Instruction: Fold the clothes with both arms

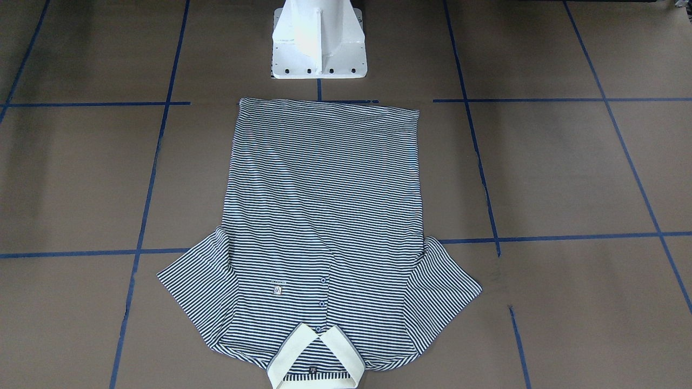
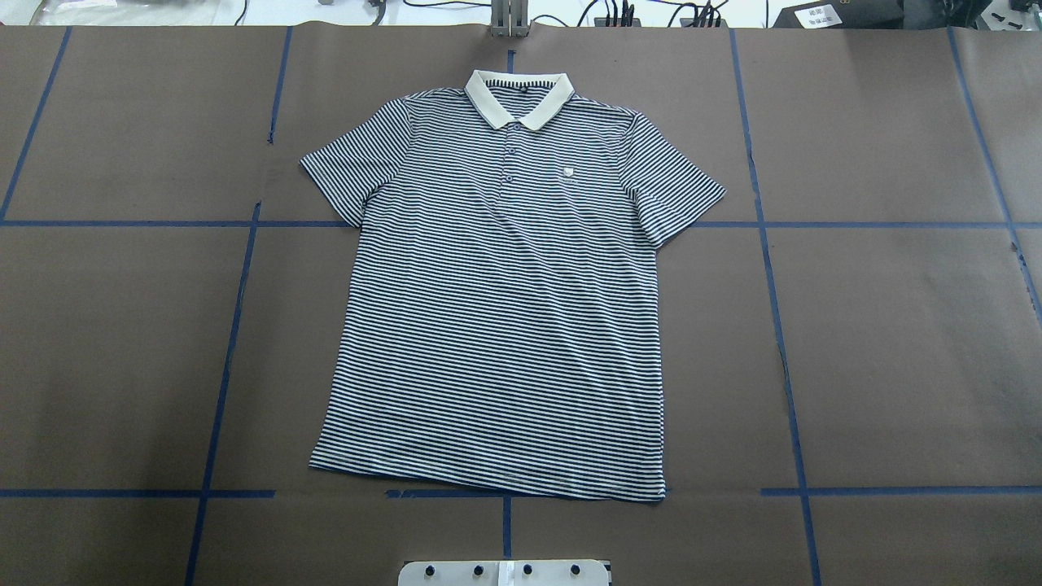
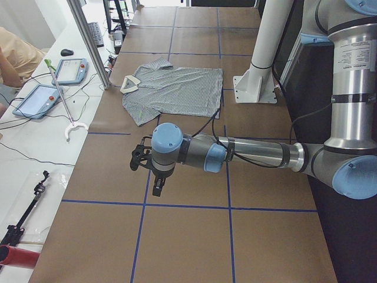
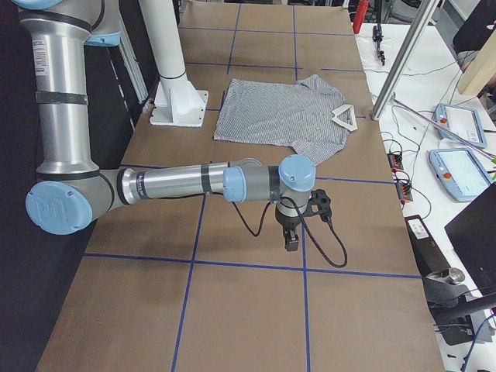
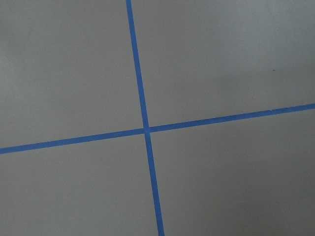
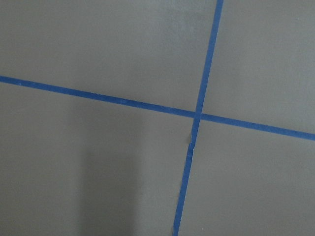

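While the front-facing view shows neither arm, it lays out the striped polo shirt (image 1: 324, 216) flat and face up on the brown table (image 1: 567, 173). Its hem (image 1: 330, 107) lies just short of the white pedestal base (image 1: 318, 43), and its cream collar (image 1: 316, 359) is on the side away from the robot. From overhead, the shirt's long axis runs straight out from the base, roughly centred, with both short sleeves spread, no fold made yet, and no gripper in sight. From the table's left end, the left arm (image 3: 253, 152) reaches out low over bare table with the left gripper (image 3: 158, 187) pointing down and the shirt well apart, toward the table's middle; whether its fingers are parted I cannot tell. From the right end, the right gripper (image 4: 292, 235) hangs likewise, mirrored, its state equally unclear. Each wrist camera sees only a blue tape cross (image 5: 145, 130) on bare table. I judge neither arm nearer; each must travel inward to its own side of the shirt.
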You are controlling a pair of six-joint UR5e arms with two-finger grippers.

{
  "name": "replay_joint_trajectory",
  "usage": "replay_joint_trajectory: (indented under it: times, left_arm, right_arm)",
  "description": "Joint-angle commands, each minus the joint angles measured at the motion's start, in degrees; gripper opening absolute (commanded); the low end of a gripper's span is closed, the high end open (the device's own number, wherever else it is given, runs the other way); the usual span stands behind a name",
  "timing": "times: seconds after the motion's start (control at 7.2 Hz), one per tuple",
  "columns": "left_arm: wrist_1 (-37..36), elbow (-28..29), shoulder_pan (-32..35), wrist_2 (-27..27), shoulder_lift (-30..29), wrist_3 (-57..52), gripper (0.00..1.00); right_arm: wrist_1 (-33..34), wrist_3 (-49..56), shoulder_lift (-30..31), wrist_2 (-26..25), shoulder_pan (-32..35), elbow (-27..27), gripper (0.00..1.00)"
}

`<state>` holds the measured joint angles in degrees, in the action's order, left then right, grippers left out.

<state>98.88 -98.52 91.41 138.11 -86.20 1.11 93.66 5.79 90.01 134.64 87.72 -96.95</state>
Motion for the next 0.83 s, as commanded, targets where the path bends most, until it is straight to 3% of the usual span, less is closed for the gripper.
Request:
replay_joint_trajectory:
  times: [0.0, 0.42, 0.69]
  left_arm:
    - [0.17, 1.48, -0.18, -0.21, -1.16, -0.06, 1.0]
    - [0.7, 0.62, -2.19, 0.41, -1.34, -0.15, 1.0]
    - [0.7, -0.79, -3.35, 0.58, -1.25, -0.06, 1.0]
  right_arm:
    - [0.03, 0.1, 0.43, 0.01, -1.92, 0.89, 1.0]
    - [-0.23, -0.51, 0.52, 0.97, -2.9, 0.63, 1.0]
    - [-9.06, -2.6, 0.43, 2.47, -7.01, 1.07, 1.0]
